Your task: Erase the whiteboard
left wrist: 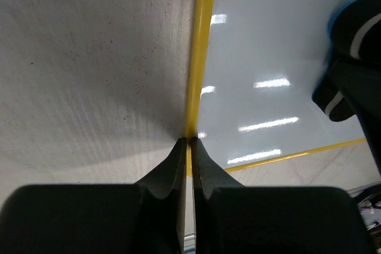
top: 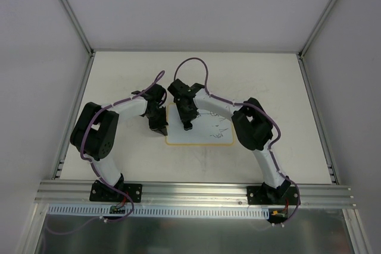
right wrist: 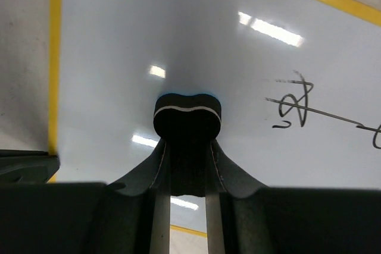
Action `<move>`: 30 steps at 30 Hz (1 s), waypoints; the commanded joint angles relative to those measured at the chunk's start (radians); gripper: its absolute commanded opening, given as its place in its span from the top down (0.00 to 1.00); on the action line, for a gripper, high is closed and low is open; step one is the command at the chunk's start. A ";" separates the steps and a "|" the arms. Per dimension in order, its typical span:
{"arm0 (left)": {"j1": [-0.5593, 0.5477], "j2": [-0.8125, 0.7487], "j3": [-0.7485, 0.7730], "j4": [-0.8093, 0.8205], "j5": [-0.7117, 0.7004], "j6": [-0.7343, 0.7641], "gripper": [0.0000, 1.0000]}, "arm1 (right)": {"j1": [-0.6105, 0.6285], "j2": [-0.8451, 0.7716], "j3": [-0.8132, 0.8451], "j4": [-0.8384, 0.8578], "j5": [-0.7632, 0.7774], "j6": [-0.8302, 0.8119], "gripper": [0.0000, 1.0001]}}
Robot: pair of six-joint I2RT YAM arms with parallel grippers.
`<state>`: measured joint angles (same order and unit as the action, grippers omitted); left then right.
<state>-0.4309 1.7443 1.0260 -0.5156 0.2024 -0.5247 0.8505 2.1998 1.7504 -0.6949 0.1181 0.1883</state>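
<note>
**Eraser down on the board, left gripper closed on the rim**

The board lay flat near the middle of the table, between the two arms, with its long sides running left to right in the top view. Dark scribbles marked its right part. The left part was plain white, showing only bright reflections of the lights.

The left gripper was clenched, its two fingers nearly shut with the board's thin rim between them. Its tips pointed down at the yellow rim on the board's left edge, and they seemed to hold it. In the left wrist view the table lay on one side of the rim and the white surface on the other.

The right gripper grasped the eraser, a black block with a thin white line round it. Its jaws stood a little apart, one against each side of the block. The eraser sat on the white surface in the board's left half, left of the scribbles and not far from the left rim. The right arm reached in over the board from the right, hiding part of the board's upper right. The two grippers were near each other but apart.
</note>
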 commanded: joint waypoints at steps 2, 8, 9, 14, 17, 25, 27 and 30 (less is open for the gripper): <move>-0.003 0.034 -0.026 -0.024 -0.075 0.017 1.00 | 0.030 0.048 0.031 -0.057 -0.052 -0.010 1.00; -0.005 0.031 -0.043 -0.026 -0.080 0.012 1.00 | -0.100 -0.018 -0.087 -0.069 0.049 0.020 1.00; -0.005 0.029 -0.046 -0.026 -0.080 0.011 1.00 | -0.122 -0.038 -0.106 -0.068 0.060 0.023 1.00; -0.005 0.024 -0.058 -0.026 -0.081 0.009 1.00 | -0.280 -0.087 -0.216 -0.069 0.066 0.040 1.00; -0.005 0.023 -0.061 -0.026 -0.072 0.006 1.00 | -0.307 -0.110 -0.250 -0.064 0.072 0.033 1.00; -0.008 -0.026 -0.070 -0.026 -0.038 -0.009 1.00 | -0.294 -0.143 -0.341 0.001 -0.009 0.000 1.00; -0.009 -0.054 -0.075 -0.026 -0.034 -0.020 0.98 | -0.283 -0.156 -0.359 0.009 -0.014 -0.006 1.00; -0.006 -0.066 -0.043 -0.027 -0.038 -0.020 0.79 | -0.275 -0.178 -0.407 0.035 -0.024 -0.010 1.00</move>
<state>-0.4332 1.7107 0.9821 -0.4641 0.2234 -0.5411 0.5636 1.9961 1.4273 -0.5858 0.0879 0.2111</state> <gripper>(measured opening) 0.154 0.232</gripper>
